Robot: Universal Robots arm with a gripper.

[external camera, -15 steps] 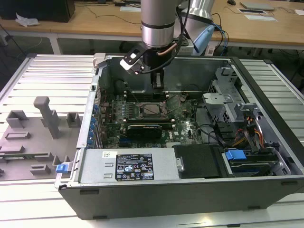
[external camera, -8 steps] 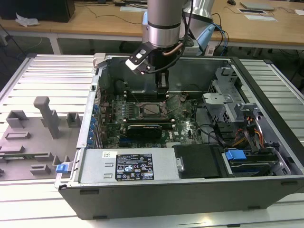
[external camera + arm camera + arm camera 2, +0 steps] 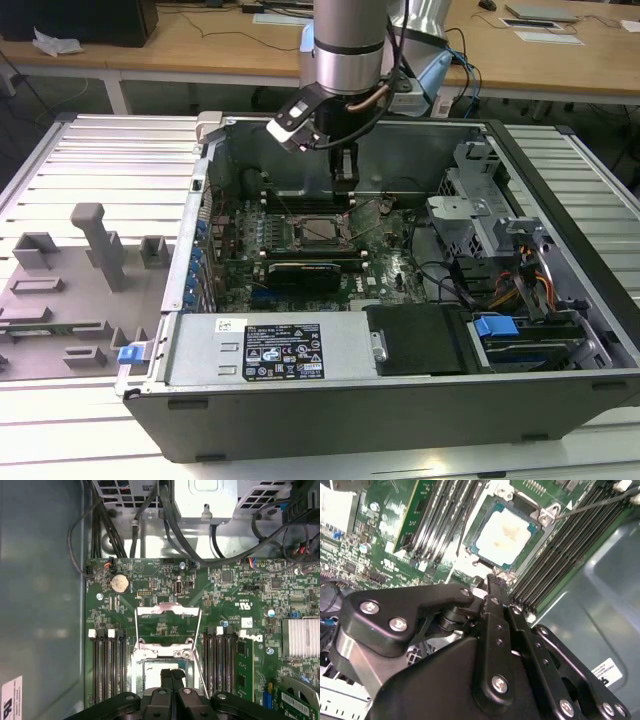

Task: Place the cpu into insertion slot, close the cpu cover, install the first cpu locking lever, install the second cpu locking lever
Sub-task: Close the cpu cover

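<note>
cpu, flat sq, pale silver top, in insertion slot

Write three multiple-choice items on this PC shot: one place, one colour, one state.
1. Where is the chip?
A. in the socket
B. on the desk behind
C. on a drive bay

2. What colour is the board around the socket?
A. red
B. black
C. green

3. How is the gripper?
A. wide open
B. shut, holding nothing
C. shut on the chip

Answers:
1 A: the second wrist view shows its silver top lying inside the socket frame.
2 C: the first wrist view shows green board on all sides.
3 B: in both wrist views the tips meet with no gap, and the chip lies apart from them.
</note>
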